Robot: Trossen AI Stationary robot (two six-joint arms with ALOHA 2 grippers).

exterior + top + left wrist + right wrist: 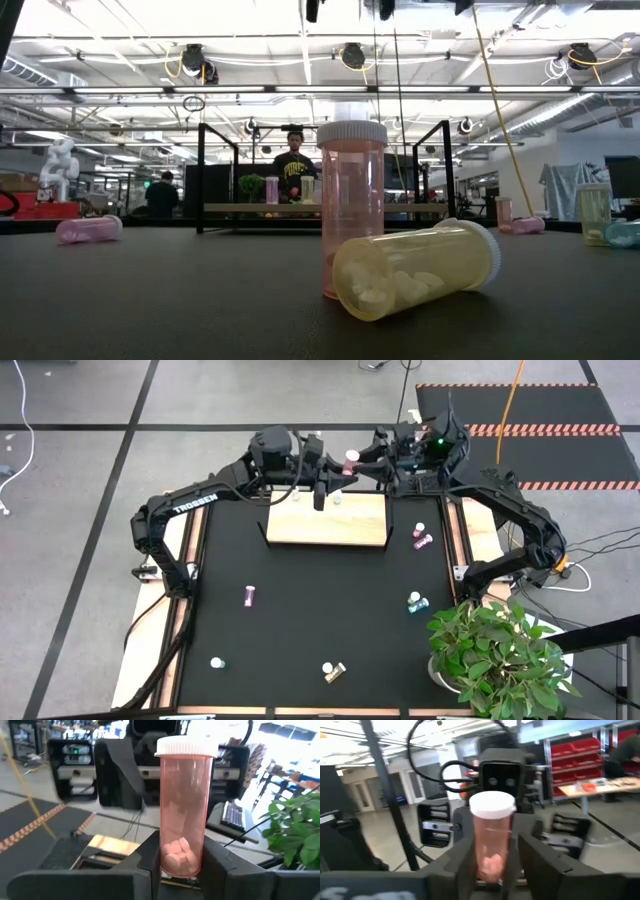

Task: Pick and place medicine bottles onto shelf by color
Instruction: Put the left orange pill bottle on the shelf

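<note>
1. Both arms meet at the far edge of the table, above the far side of the shelf, with one pink bottle between them (white cap up, pills sitting in its base).
2. The left gripper pinches the lower part of that pink bottle between its two dark fingers, which press on either side of the tube; the bottle stands upright in the grip.
3. The right gripper faces it from the other side, with its fingers spread to either side of the same bottle. A gap shows on one side; whether the other finger touches it I cannot tell.
4. The shelf is a light-wood board at the far middle of the black table; the low view shows small bottles standing on it.
5. Other bottles lie scattered on the table: a pink one left of centre, a pink one just right of the shelf, teal ones farther right, one near the near-left corner.
6. At the near edge an upright pink bottle stands beside a yellow bottle lying on its side.
7. A potted plant sits at the near-right corner.
</note>
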